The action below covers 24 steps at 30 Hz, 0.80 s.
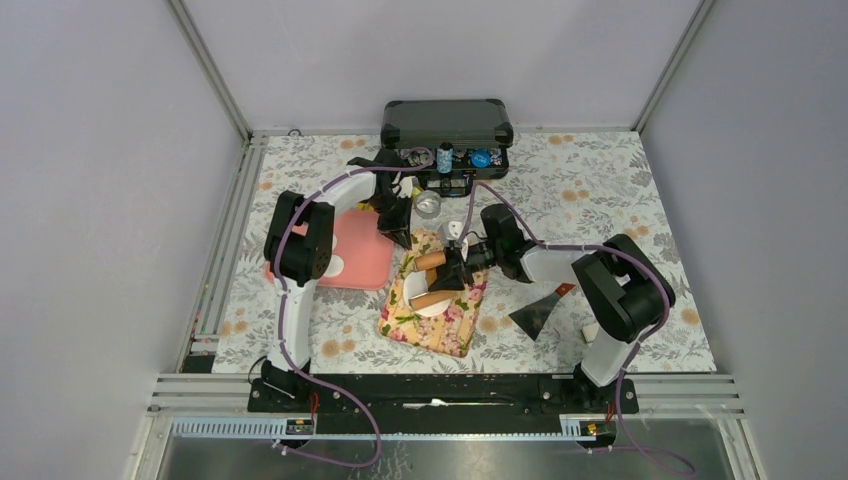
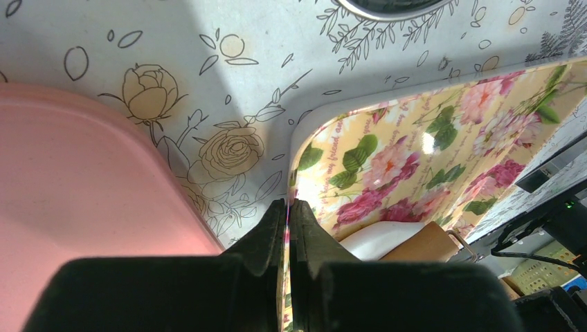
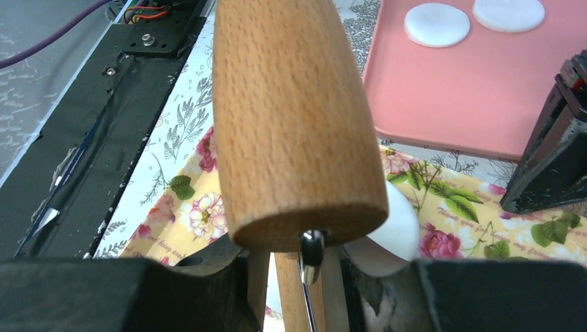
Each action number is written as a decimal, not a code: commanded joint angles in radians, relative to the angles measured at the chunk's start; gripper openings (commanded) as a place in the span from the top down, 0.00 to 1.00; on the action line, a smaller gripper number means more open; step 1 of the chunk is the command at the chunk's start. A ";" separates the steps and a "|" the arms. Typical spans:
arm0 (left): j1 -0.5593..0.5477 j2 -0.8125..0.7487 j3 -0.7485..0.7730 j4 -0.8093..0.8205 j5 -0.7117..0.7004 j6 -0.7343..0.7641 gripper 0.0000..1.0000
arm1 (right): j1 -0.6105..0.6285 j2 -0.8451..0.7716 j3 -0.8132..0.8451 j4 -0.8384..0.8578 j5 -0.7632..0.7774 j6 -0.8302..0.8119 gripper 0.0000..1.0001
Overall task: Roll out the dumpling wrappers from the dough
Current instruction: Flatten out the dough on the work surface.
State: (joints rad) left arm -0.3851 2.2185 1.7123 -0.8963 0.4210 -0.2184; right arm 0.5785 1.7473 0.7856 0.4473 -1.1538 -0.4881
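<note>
The right jaws grip a wooden pin by its handle, and the roller reaches out ahead of them. Just under the roller, white dough lies on a flowered mat. The left jaws are pressed together on that mat's edge. Farther ahead of the right jaws, two flat round wrappers rest on a pink tray on the worktop.
</note>
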 commanded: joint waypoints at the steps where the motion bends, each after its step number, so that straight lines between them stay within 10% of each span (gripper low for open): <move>1: -0.004 0.039 -0.036 0.110 -0.074 -0.007 1.00 | 0.034 0.046 -0.081 -0.228 0.036 -0.077 1.00; 24: 0.000 0.046 -0.019 0.102 -0.083 -0.009 1.00 | 0.035 -0.031 -0.127 -0.547 -0.046 -0.554 1.00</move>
State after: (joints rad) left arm -0.3843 2.2185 1.7123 -0.8959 0.4225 -0.2184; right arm 0.5842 1.6722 0.7261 0.2451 -1.2633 -0.9691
